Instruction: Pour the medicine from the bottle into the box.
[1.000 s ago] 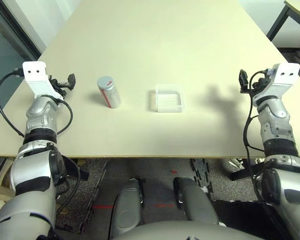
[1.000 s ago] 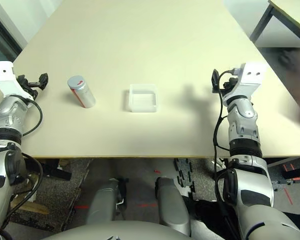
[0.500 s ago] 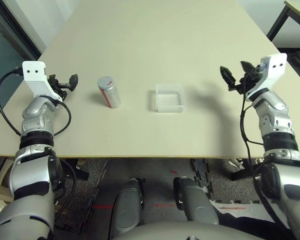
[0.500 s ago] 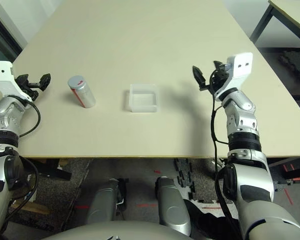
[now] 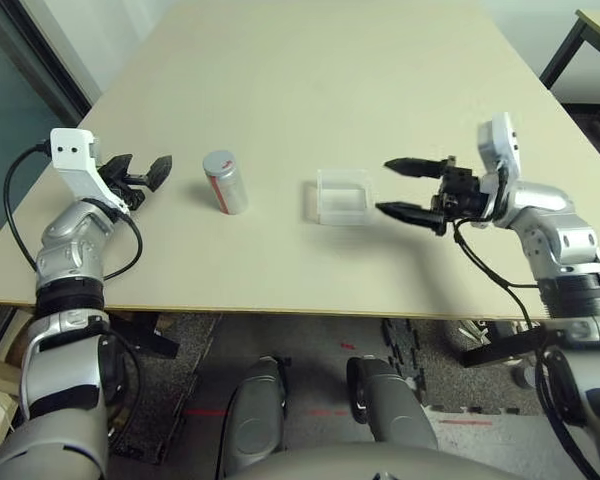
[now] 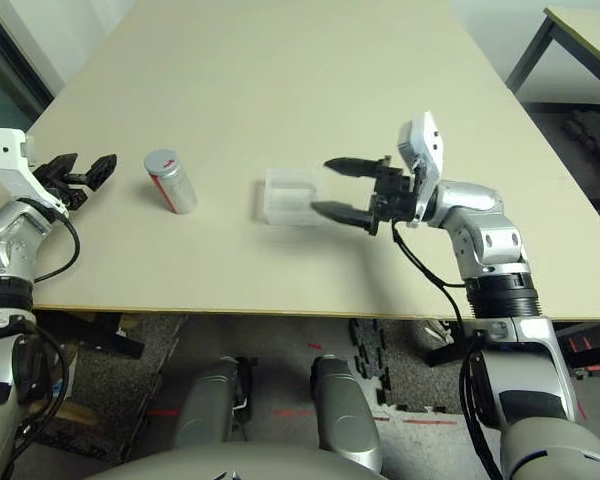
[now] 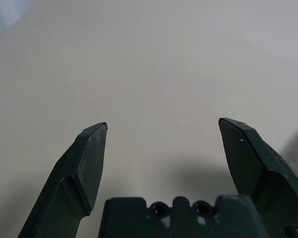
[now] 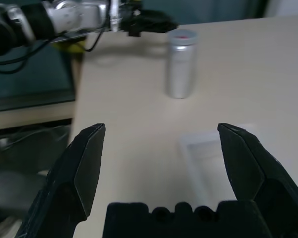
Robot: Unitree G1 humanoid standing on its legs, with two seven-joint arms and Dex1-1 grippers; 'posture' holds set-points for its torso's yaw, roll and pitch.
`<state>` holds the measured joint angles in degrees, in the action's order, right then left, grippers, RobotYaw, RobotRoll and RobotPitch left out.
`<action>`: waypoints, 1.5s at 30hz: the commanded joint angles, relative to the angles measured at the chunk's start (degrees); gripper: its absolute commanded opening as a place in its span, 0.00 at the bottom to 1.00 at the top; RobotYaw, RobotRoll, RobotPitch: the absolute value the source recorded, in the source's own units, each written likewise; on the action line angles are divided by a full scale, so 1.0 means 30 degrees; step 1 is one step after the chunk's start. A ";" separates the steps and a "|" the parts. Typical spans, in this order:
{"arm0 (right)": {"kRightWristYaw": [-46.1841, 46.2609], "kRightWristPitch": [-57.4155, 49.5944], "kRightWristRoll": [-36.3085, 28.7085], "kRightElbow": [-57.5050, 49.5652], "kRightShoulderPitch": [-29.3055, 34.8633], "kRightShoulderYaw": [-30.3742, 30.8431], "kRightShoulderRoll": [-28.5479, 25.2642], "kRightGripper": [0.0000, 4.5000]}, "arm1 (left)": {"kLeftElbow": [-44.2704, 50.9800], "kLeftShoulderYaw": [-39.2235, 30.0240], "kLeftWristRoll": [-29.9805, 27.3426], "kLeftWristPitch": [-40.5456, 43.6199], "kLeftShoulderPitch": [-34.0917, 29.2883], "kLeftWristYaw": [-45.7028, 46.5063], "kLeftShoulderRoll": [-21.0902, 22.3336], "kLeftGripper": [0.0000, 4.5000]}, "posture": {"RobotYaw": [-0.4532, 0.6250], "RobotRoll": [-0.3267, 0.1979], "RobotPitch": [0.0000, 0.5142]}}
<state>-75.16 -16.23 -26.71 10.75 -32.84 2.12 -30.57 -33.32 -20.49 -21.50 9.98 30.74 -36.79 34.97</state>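
The bottle [image 5: 224, 182], silvery with a red-marked cap on it, stands upright on the table, left of centre. The clear box [image 5: 343, 196] lies a little to its right. The medicine is hidden. My left gripper [image 5: 150, 168] is open just left of the bottle and apart from it, with nothing between its fingers [image 7: 92, 148]. My right gripper [image 5: 384, 186] is open at the box's right edge, pointing at it, one finger above the other. The right wrist view has the box [image 8: 213, 153] and the bottle [image 8: 181, 64] beyond my open fingers [image 8: 89, 153].
The beige table [image 5: 280, 60] stretches far back, with its front edge close to both forearms. A second table's dark leg [image 5: 563, 52] stands at the back right. My left arm [image 8: 74, 15] crosses the right wrist view behind the bottle.
My right arm has swung in from the table's right side to the box, its fingers now pointing left. The left gripper has edged slightly nearer the bottle.
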 commanded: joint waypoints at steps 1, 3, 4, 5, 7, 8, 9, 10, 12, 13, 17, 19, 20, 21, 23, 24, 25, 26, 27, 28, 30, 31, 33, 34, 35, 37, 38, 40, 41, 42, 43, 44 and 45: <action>-0.0152 0.0285 0.0301 0.0156 -0.0093 0.0438 0.0260 1.00 | 0.2096 -0.0220 -0.0892 0.0427 -0.1412 -0.0953 -0.0219 1.00 | 0.43 0.62 0.23; -0.0208 0.0637 0.0561 0.0471 -0.0138 0.0575 0.0381 1.00 | 0.3331 -0.0374 -0.1449 0.0565 -0.2280 -0.1365 -0.0366 1.00 | 0.44 0.62 0.23; -0.0211 0.0784 0.0659 0.0642 -0.0179 0.0615 0.0455 1.00 | 0.3964 -0.0428 -0.1728 0.0781 -0.2756 -0.1568 -0.0406 1.00 | 0.44 0.62 0.24; -0.0204 0.0925 0.0753 0.0836 -0.0249 0.0656 0.0535 1.00 | 0.4584 -0.0433 -0.1899 0.0841 -0.3271 -0.1750 -0.0441 1.00 | 0.44 0.62 0.24; -0.0166 0.1180 0.0930 0.1209 -0.0402 0.0726 0.0701 1.00 | 0.5703 -0.0348 -0.2190 0.0928 -0.4173 -0.2123 -0.0512 1.00 | 0.45 0.62 0.25; -0.0147 0.1348 0.1048 0.1407 -0.0486 0.0765 0.0779 1.00 | 0.6294 -0.0328 -0.2454 0.1152 -0.4558 -0.2215 -0.0613 1.00 | 0.45 0.62 0.25; -0.0144 0.1493 0.1152 0.1585 -0.0560 0.0791 0.0855 1.00 | 0.6805 -0.0313 -0.2695 0.1344 -0.4862 -0.2272 -0.0739 1.00 | 0.45 0.62 0.25; -0.0139 0.1620 0.1260 0.1771 -0.0648 0.0825 0.0942 1.00 | 0.7358 -0.0228 -0.2866 0.1525 -0.5175 -0.2266 -0.0898 1.00 | 0.45 0.62 0.25; -0.0157 0.1815 0.1409 0.2001 -0.0743 0.0862 0.1047 1.00 | 0.8116 -0.0013 -0.2932 0.1719 -0.5667 -0.2264 -0.1114 1.00 | 0.45 0.62 0.26; -0.0168 0.1904 0.1477 0.2105 -0.0782 0.0875 0.1090 1.00 | 0.8337 0.0148 -0.2775 0.1636 -0.5881 -0.2273 -0.1196 1.00 | 0.45 0.62 0.26; -0.0123 0.2235 0.1778 0.2469 -0.0882 0.0919 0.1233 1.00 | 0.8907 0.0922 -0.1925 0.0702 -0.6493 -0.2039 -0.1846 1.00 | 0.45 0.62 0.25; -0.0084 0.2386 0.1932 0.2590 -0.0898 0.0939 0.1299 1.00 | 0.9073 0.1379 -0.1409 0.0221 -0.6674 -0.1814 -0.2165 1.00 | 0.44 0.62 0.25; -0.0073 0.2469 0.2007 0.2642 -0.0913 0.0941 0.1334 1.00 | 0.9059 0.1565 -0.1170 -0.0043 -0.6688 -0.1681 -0.2331 1.00 | 0.44 0.62 0.24; -0.0064 0.2517 0.2061 0.2669 -0.0922 0.0931 0.1366 1.00 | 0.9009 0.1666 -0.1036 -0.0195 -0.6672 -0.1585 -0.2458 1.00 | 0.44 0.62 0.24; 0.0002 0.2646 0.2179 0.2769 -0.0979 0.0919 0.1420 1.00 | 0.8837 0.1877 -0.0771 -0.0526 -0.6520 -0.1283 -0.2777 1.00 | 0.43 0.62 0.24; 0.0036 0.2726 0.2241 0.2817 -0.1000 0.0923 0.1425 1.00 | 0.8785 0.1977 -0.0636 -0.0694 -0.6443 -0.1083 -0.2934 1.00 | 0.43 0.62 0.24; 0.0067 0.2793 0.2294 0.2836 -0.0997 0.0920 0.1427 1.00 | 0.8750 0.2056 -0.0513 -0.0865 -0.6372 -0.0859 -0.3097 1.00 | 0.43 0.62 0.24; 0.0097 0.2832 0.2332 0.2876 -0.1007 0.0900 0.1432 1.00 | 0.8647 0.2122 -0.0377 -0.1054 -0.6252 -0.0634 -0.3250 1.00 | 0.43 0.62 0.24; 0.0116 0.2858 0.2361 0.2901 -0.1010 0.0889 0.1430 1.00 | 0.8491 0.2168 -0.0221 -0.1282 -0.6123 -0.0419 -0.3378 1.00 | 0.42 0.62 0.24; 0.0140 0.2908 0.2408 0.2931 -0.1008 0.0883 0.1420 1.00 | 0.8219 0.2232 -0.0010 -0.1595 -0.5931 -0.0177 -0.3512 1.00 | 0.42 0.62 0.24; 0.0184 0.2970 0.2471 0.2920 -0.0967 0.0873 0.1412 1.00 | 0.7814 0.2360 0.0274 -0.1986 -0.5687 0.0040 -0.3699 1.00 | 0.42 0.62 0.24; 0.0213 0.2984 0.2493 0.2884 -0.0934 0.0874 0.1412 1.00 | 0.7690 0.2416 0.0355 -0.2103 -0.5611 0.0103 -0.3774 1.00 | 0.42 0.62 0.23; 0.0286 0.3055 0.2555 0.2866 -0.0877 0.0874 0.1402 1.00 | 0.7285 0.2634 0.0660 -0.2505 -0.5370 0.0234 -0.3958 1.00 | 0.41 0.62 0.23; 0.0321 0.3088 0.2584 0.2856 -0.0856 0.0880 0.1400 1.00 | 0.7009 0.2741 0.0864 -0.2809 -0.5220 0.0298 -0.4050 1.00 | 0.41 0.62 0.23; 0.0346 0.3124 0.2622 0.2853 -0.0842 0.0884 0.1400 1.00 | 0.6750 0.2846 0.1045 -0.3069 -0.5065 0.0369 -0.4142 1.00 | 0.41 0.62 0.23; 0.0399 0.3166 0.2674 0.2827 -0.0826 0.0886 0.1413 1.00 | 0.6280 0.3038 0.1271 -0.3413 -0.4759 0.0502 -0.4312 1.00 | 0.40 0.62 0.23; 0.0427 0.3180 0.2693 0.2807 -0.0825 0.0891 0.1414 1.00 | 0.6049 0.3132 0.1379 -0.3534 -0.4601 0.0560 -0.4389 1.00 | 0.40 0.62 0.23; 0.0499 0.3243 0.2738 0.2794 -0.0822 0.0895 0.1412 1.00 | 0.5436 0.3278 0.1586 -0.3848 -0.4149 0.0677 -0.4567 1.00 | 0.39 0.62 0.22; 0.0534 0.3278 0.2763 0.2822 -0.0844 0.0889 0.1411 1.00 | 0.5061 0.3327 0.1704 -0.4000 -0.3848 0.0751 -0.4663 1.00 | 0.39 0.62 0.22; 0.0555 0.3302 0.2780 0.2844 -0.0861 0.0883 0.1412 1.00 | 0.4785 0.3359 0.1772 -0.4132 -0.3642 0.0797 -0.4720 1.00 | 0.39 0.62 0.22; 0.0580 0.3310 0.2788 0.2814 -0.0843 0.0878 0.1413 1.00 | 0.4519 0.3385 0.1826 -0.4269 -0.3477 0.0823 -0.4753 1.00 | 0.38 0.62 0.22; 0.0606 0.3312 0.2796 0.2778 -0.0828 0.0871 0.1415 1.00 | 0.4140 0.3410 0.1898 -0.4431 -0.3216 0.0866 -0.4778 1.00 | 0.38 0.62 0.22; 0.0639 0.3310 0.2805 0.2722 -0.0800 0.0868 0.1413 1.00 | 0.3696 0.3427 0.1977 -0.4619 -0.2919 0.0923 -0.4799 1.00 | 0.37 0.62 0.21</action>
<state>-73.47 -6.76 -18.86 19.10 -35.29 4.26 -26.19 -19.96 -10.66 -16.66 -2.87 21.25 -34.48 20.87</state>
